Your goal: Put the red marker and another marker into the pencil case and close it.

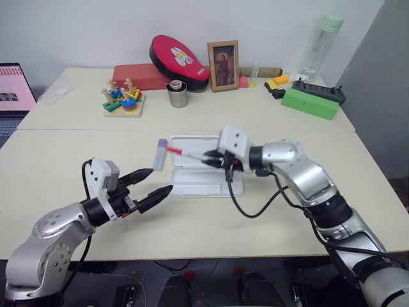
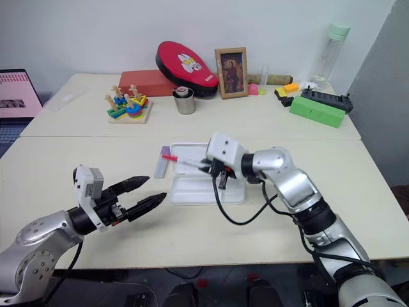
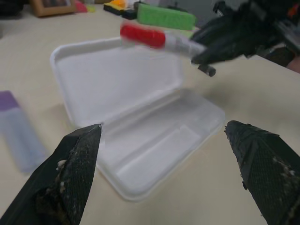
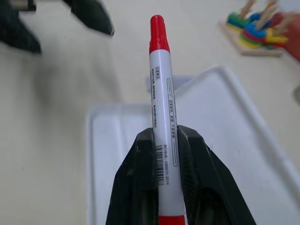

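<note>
1. Right gripper [image 1: 213,158] is clenched on the red marker [image 1: 186,154], and we've got it pinched around the white barrel with the red cap sticking out well past the fingertips [image 4: 145,154], so the grip looks solid enough to carry.

2. Straight below that gripper sits the pencil case [image 1: 204,185], lying open and flat, lid half on the far side, tray half nearer us. The marker hangs over it, not touching anything yet.

3. For this step we'd say: turn the marker so its long side runs along the case's long side, then lower it until it's just above the tray floor before letting go. Dropping it from up here risks a bounce or a roll over the shallow rim.

4. Aim for the tray half with the moulded channel, not the lid half. Otherwise it slides about when we fold the lid over.

5. Left gripper [image 1: 153,181] is released, fingers spread wide with nothing between them, hovering beside the case's near corner. We'd keep it clear of the descent.

6. Just beyond the left gripper, beside the case's edge, lies the other marker [image 1: 160,153], the chunky lavender one, flat on the table [image 1: 77,147]. That's our next pick, and the free gripper is well placed for it.
</note>
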`<state>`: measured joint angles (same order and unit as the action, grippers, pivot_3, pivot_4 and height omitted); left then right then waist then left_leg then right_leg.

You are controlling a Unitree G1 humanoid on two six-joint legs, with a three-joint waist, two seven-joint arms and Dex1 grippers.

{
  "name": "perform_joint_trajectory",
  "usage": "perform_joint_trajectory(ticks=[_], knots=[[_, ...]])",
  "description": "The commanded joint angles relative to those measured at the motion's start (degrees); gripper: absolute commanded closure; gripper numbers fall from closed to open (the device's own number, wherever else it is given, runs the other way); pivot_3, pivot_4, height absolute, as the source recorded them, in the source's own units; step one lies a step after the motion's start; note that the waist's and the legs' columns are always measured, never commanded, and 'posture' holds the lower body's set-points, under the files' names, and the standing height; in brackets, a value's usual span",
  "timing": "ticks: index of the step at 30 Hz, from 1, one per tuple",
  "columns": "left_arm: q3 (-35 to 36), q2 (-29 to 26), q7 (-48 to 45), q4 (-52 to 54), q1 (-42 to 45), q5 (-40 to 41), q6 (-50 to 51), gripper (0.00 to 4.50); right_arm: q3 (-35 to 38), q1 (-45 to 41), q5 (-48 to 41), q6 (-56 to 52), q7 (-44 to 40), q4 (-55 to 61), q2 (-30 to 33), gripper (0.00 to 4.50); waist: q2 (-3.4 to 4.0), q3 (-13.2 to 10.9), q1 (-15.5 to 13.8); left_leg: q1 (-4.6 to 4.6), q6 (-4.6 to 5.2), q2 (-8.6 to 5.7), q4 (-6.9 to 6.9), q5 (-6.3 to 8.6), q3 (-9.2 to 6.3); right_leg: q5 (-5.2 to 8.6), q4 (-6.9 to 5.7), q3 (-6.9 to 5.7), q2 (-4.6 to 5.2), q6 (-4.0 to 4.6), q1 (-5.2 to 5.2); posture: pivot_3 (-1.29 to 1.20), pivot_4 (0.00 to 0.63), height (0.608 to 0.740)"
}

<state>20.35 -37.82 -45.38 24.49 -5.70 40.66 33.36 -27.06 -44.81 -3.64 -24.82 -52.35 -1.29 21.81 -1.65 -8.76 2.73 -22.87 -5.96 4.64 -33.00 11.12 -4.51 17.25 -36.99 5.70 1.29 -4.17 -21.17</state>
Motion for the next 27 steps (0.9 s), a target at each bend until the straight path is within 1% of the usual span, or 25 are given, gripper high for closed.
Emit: perform_joint_trajectory(ticks=[1, 7, 13, 15, 18, 20, 21, 22, 23, 26, 27], knots=[[3.32, 0.22, 1.62, 3.41, -1.87, 1.88, -0.14, 0.0, -1.87, -4.0, 4.04, 8.32, -0.59, -7.2, -1.89, 4.22, 0.0, 0.0, 0.16, 0.02, 0.0, 0.01, 0.0, 0.0, 0.0, -0.01, -0.01, 0.0, -0.01, -0.01, 0.01, 0.0, 0.15, 0.74], [3.8, 0.4, 3.65, 5.3, -2.88, 2.98, 0.01, 0.0, -2.85, -6.68, 7.52, 16.55, -2.52, -19.88, -3.97, 4.22, -0.03, 0.02, -0.02, 0.05, 0.0, 0.03, 0.0, -0.01, 0.0, -0.02, -0.02, 0.0, -0.03, -0.01, 0.01, 0.0, 0.15, 0.74], [3.4, 0.48, 4.82, 6.06, -3.27, 3.36, -0.08, 0.0, -2.26, -7.01, 8.26, 19.52, -4.94, -23.8, -5.03, 4.22, -0.02, 0.01, 0.08, 0.01, 0.0, 0.02, 0.09, -0.01, 0.0, -0.02, -0.05, 0.0, -0.03, 0.01, 0.07, 0.0, 0.15, 0.74], [3.29, 0.51, 5.11, 6.11, -3.16, 3.41, -0.12, 0.0, -1.64, -7.14, 8.28, 19.65, -5.08, -23.93, -5.28, 3.52, -0.02, 0.01, 0.16, 0.01, 0.0, 0.02, 0.11, 0.0, 0.0, -0.02, -0.05, 0.0, -0.03, 0.01, 0.06, 0.0, 0.15, 0.74], [2.79, 0.8, 5.59, 6.26, -2.83, 3.4, -0.13, 0.0, -0.65, -7.21, 7.97, 19.31, -5.6, -23.35, -5.51, 2.85, -0.01, 0.01, 0.23, 0.01, 0.0, 0.02, 0.11, -0.01, 0.0, -0.02, -0.04, 0.0, -0.03, 0.01, 0.06, 0.0, 0.15, 0.74], [2.3, 1.08, 5.87, 6.2, -2.46, 3.28, -0.2, 0.0, 0.17, -7.18, 7.3, 18.45, -6.09, -22.48, -5.72, 2.51, -0.01, 0.01, 0.18, 0.01, 0.0, 0.02, 0.1, 0.0, 0.0, -0.02, -0.05, 0.0, -0.03, 0.01, 0.06, 0.0, 0.15, 0.74], [2.09, 1.32, 6.23, 5.98, -2.03, 3.08, -0.33, 0.0, 0.49, -7.2, 7.15, 18.08, -6.3, -22.08, -5.75, 2.19, 0.0, 0.0, 0.15, 0.01, 0.0, 0.02, 0.1, -0.01, 0.0, -0.02, -0.05, -0.01, -0.03, 0.01, 0.07, 0.0, 0.15, 0.74], [1.97, 1.58, 6.74, 5.65, -1.5, 2.83, -0.45, 0.0, 0.83, -7.18, 6.98, 17.72, -6.57, -21.58, -5.72, 2.0, -0.01, 0.01, 0.14, 0.01, 0.0, 0.02, 0.09, -0.01, 0.0, -0.02, -0.05, -0.01, -0.03, 0.01, 0.07, 0.0, 0.15, 0.74], [2.04, 2.04, 7.85, 5.02, -0.62, 2.27, -0.7, 0.0, 1.53, -7.0, 6.22, 16.64, -7.17, -20.36, -5.66, 1.79, -0.01, 0.01, 0.14, 0.01, 0.0, 0.02, 0.09, -0.01, 0.0, -0.02, -0.05, -0.01, -0.03, 0.01, 0.07, 0.0, 0.15, 0.74], [1.85, 3.27, 13.44, 1.44, 3.19, -2.34, -1.8, 0.0, 5.15, -5.89, 0.61, 9.63, -10.02, -13.46, -5.19, 0.88, 0.0, 0.0, -0.04, 0.0, 0.0, 0.02, 0.08, -0.01, 0.0, -0.02, -0.07, -0.02, -0.03, 0.01, 0.08, 0.0, 0.15, 0.74], [1.58, 3.56, 15.38, 0.17, 4.45, -4.08, -1.97, 0.0, 6.36, -5.48, -1.28, 7.37, -10.67, -10.99, -4.98, 0.75, 0.0, 0.0, -0.06, 0.01, 0.0, 0.02, 0.08, -0.01, -0.01, -0.02, -0.08, -0.03, -0.03, 0.01, 0.09, 0.0, 0.15, 0.74]])
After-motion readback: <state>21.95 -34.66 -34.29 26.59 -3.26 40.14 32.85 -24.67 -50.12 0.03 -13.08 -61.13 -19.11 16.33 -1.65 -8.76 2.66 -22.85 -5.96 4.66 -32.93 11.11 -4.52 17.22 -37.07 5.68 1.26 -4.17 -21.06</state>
